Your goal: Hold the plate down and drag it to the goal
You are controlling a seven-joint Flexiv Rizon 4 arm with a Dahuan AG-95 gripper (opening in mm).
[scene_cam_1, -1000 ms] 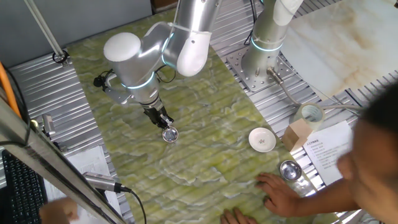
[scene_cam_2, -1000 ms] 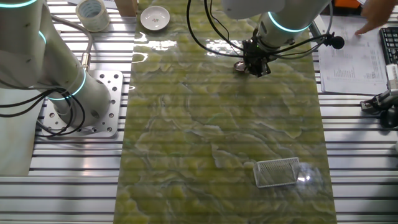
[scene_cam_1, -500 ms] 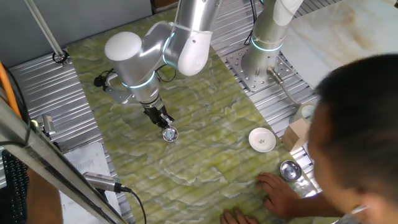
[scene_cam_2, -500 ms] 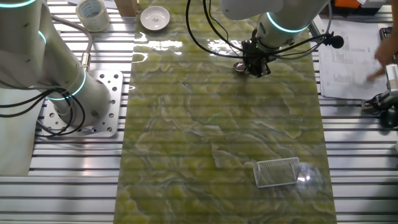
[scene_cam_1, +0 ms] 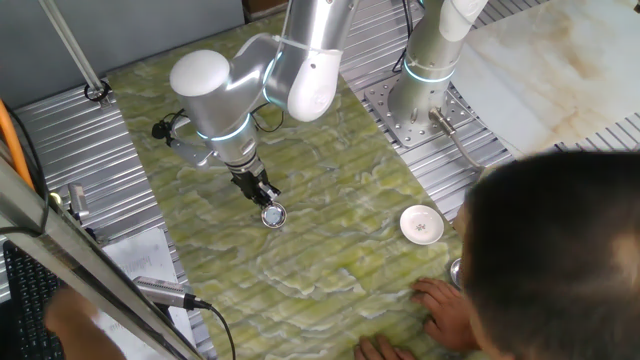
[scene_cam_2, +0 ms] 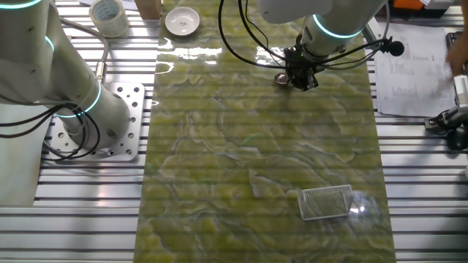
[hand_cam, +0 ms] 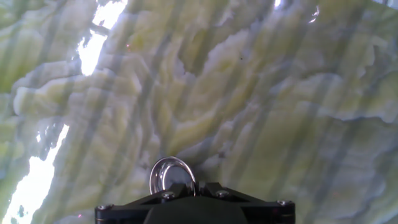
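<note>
The plate [scene_cam_1: 273, 214] is a small shiny silver dish on the green marbled mat, left of centre. It also shows in the other fixed view [scene_cam_2: 281, 79] near the mat's far edge, and at the bottom of the hand view [hand_cam: 170, 175]. My gripper [scene_cam_1: 266, 203] stands on the plate with its fingers together, tips at the dish's right rim [hand_cam: 194, 186]; in the other fixed view [scene_cam_2: 297, 80] it sits just right of the dish. The goal [scene_cam_2: 327, 202], a white rectangular mesh rack, lies at the mat's near right corner, far from the plate.
A white round dish [scene_cam_1: 421, 224] [scene_cam_2: 181, 21] lies at the mat's edge. A person's head [scene_cam_1: 560, 260] fills the lower right and a hand [scene_cam_1: 445, 305] rests on the mat. A tape roll [scene_cam_2: 110, 16], papers [scene_cam_2: 409, 66] and a second arm's base [scene_cam_1: 420, 95] ring the mat.
The person's head has come further into the fixed view and now hides the steel bowl, box and tape. The gripper and plate have not visibly moved.
</note>
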